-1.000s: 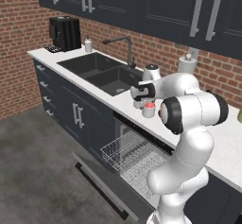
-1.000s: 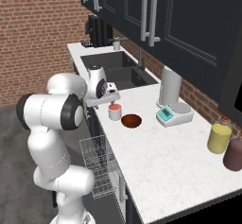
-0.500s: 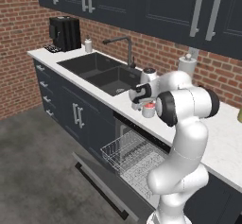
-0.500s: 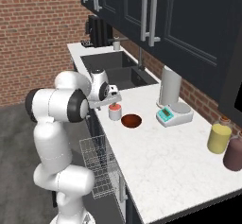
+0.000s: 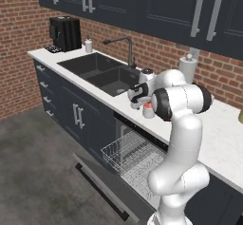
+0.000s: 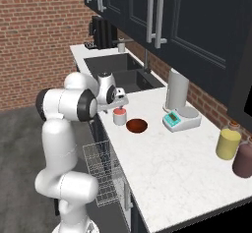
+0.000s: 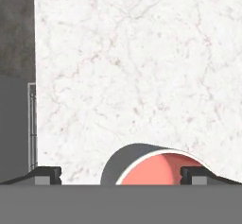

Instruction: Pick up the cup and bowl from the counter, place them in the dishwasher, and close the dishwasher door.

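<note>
Fingers (image 7: 47, 175) spread wide at the hand view's bottom edge, holding nothing; the short cylindrical grey-white cup (image 7: 151, 166) with its smooth salmon-red inside sits off toward the right one on the white, faintly marbled surface (image 7: 132, 67). Right of centre in the right base view, the shallow round reddish-brown bowl (image 6: 137, 125) lies just beside the cup.

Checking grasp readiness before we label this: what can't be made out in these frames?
- Cup: hand view cuts off its lower half at the bottom edge, so its depth relative to the claw fingertips is unclear.
- Bowl: in the left base view the arm blocks it.
- Dishwasher door: right base view, the arm's body hides it.
- Scale display: too small to read.
</note>
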Available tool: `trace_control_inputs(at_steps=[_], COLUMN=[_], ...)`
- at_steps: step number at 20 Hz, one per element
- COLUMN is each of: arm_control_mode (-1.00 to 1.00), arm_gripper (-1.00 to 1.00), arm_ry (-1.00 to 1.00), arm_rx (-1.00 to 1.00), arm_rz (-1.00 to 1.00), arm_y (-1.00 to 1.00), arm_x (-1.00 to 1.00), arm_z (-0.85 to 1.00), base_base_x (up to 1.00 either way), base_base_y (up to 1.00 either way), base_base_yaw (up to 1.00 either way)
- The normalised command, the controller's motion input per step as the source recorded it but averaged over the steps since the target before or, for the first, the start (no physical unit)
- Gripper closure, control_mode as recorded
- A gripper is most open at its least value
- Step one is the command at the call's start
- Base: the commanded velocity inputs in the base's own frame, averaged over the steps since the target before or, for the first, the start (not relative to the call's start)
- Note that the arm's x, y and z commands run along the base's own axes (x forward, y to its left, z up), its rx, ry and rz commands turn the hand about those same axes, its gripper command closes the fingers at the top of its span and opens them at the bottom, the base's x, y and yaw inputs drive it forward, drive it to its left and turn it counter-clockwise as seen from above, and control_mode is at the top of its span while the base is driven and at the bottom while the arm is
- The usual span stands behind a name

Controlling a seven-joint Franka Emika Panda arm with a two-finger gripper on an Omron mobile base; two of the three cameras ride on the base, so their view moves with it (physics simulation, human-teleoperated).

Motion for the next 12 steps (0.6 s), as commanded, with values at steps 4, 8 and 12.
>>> trace_control_inputs(at_steps=[4, 8, 12], arm_control_mode=[-1.00, -1.00, -1.00], arm_gripper=[-1.00, -1.00, -1.00], arm_ry=[0.03, 0.06, 0.07], arm_rx=[0.00, 0.00, 0.00], arm_rz=[0.00, 0.00, 0.00], arm_y=[-0.02, -0.11, -0.05], arm_x=[0.07, -0.02, -0.16], arm_z=[-0.18, -0.26, -0.30], base_base_x=[0.00, 0.00, 0.00], base_base_y=[0.00, 0.00, 0.00], base_base_yaw=[0.00, 0.00, 0.00])
